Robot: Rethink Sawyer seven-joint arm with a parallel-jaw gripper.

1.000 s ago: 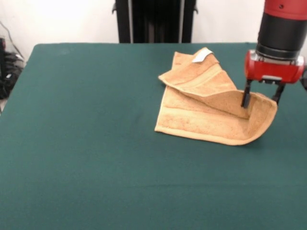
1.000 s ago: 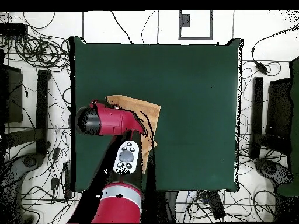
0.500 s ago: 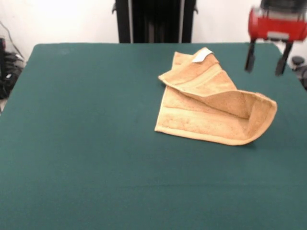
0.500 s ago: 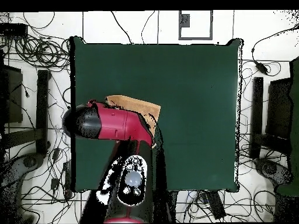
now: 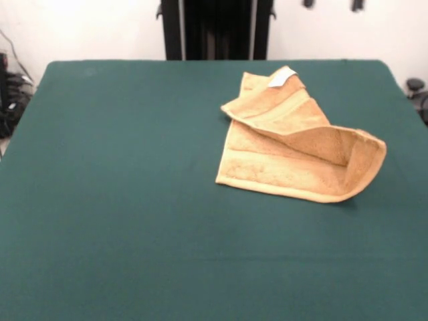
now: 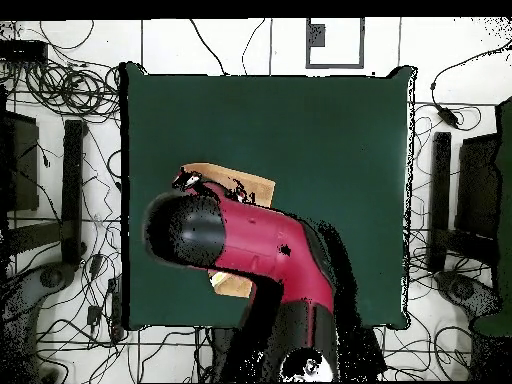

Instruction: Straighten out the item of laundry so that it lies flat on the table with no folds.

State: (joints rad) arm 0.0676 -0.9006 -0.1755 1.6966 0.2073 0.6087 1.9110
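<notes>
An orange-tan terry hand towel (image 5: pixel 294 144) lies on the far right part of a dark green table (image 5: pixel 114 200), its far end close to the far edge. It is not flat: one large flap is folded over the lower layer, its right end bulges up in a rounded loop, and a small white tag (image 5: pixel 281 77) shows at the far corner. In the front view, only the two dark tips of the robot's gripper (image 5: pixel 332 4) show at the top edge, set well apart, holding nothing, high above the towel. In the overhead view the red and black arm (image 6: pixel 250 250) hides most of the towel. To straighten it well, the next grasp should probably take only the top flap's free edge and draw it away from the fold. No containers are visible.
</notes>
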